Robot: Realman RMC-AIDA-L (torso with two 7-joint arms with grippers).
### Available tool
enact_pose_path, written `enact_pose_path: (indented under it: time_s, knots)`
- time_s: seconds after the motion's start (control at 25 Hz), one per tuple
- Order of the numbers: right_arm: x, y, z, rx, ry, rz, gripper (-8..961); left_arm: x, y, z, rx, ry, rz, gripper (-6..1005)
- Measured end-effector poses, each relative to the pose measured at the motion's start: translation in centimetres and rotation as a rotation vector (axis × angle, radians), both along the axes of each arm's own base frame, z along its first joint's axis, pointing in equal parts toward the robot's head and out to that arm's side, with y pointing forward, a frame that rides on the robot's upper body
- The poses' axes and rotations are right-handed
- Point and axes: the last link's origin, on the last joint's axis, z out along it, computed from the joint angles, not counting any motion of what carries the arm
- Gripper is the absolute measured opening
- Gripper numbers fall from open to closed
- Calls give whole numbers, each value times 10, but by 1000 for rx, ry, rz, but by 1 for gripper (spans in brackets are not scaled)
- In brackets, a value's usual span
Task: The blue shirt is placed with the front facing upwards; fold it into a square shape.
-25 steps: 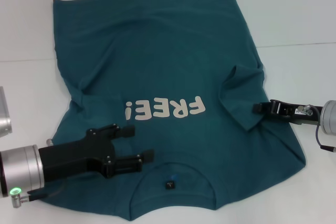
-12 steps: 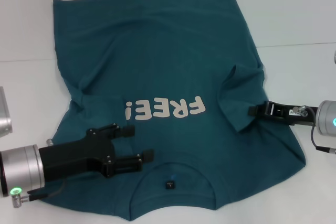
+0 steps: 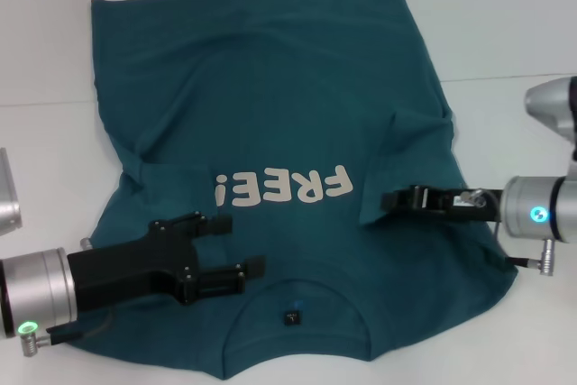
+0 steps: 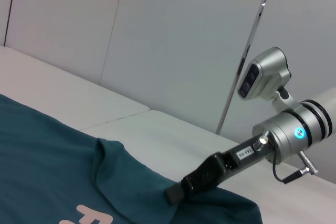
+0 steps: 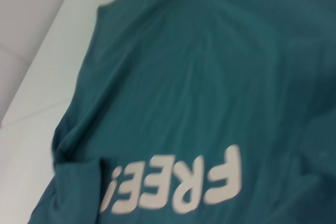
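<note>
The blue shirt (image 3: 270, 114) lies flat on the white table, with its neck and dark tag (image 3: 291, 317) nearest me and the white "FREE!" lettering (image 3: 284, 188) facing up. My right gripper (image 3: 389, 199) is shut on the folded-in sleeve (image 3: 410, 146) and holds it over the shirt's body, just right of the lettering. The left wrist view shows that same right gripper (image 4: 176, 193) pinching a raised fold of cloth. My left gripper (image 3: 236, 243) hovers open over the shoulder area near the collar. The right wrist view shows the lettering (image 5: 173, 182) on the shirt (image 5: 199, 77).
The white table (image 3: 505, 33) shows bare beyond the shirt's right edge and along the far side, with a seam line across it. A silver metal part (image 3: 7, 191) sits at the left edge. Another silver segment of my right arm (image 3: 552, 101) hangs at the far right.
My right gripper has moved left toward the shirt's middle, dragging the sleeve over the body. The left arm has not moved.
</note>
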Motion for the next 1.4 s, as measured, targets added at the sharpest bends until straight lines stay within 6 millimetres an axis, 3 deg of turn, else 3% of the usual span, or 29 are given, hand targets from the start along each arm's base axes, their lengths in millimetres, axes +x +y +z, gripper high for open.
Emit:
enact_pose_path:
  time_s: [0.16, 0.44, 0.92, 1.24, 1.4]
  knots:
    - [-9, -4, -7, -55, 10, 53, 57, 0, 0, 0, 0, -1, 0, 878]
    - [-25, -19, -3, -117, 129, 169, 376, 0, 0, 0, 0, -1, 1, 877]
    - [-8, -29, 19, 23, 115, 317, 776, 2, 0, 3, 8, -20, -2, 878]
    - [13, -37, 37, 116, 94, 318, 893, -1, -1, 5, 7, -32, 26, 878]
    - [15, -40, 42, 114, 96, 323, 935, -9, 0, 17, 20, -32, 103, 877]
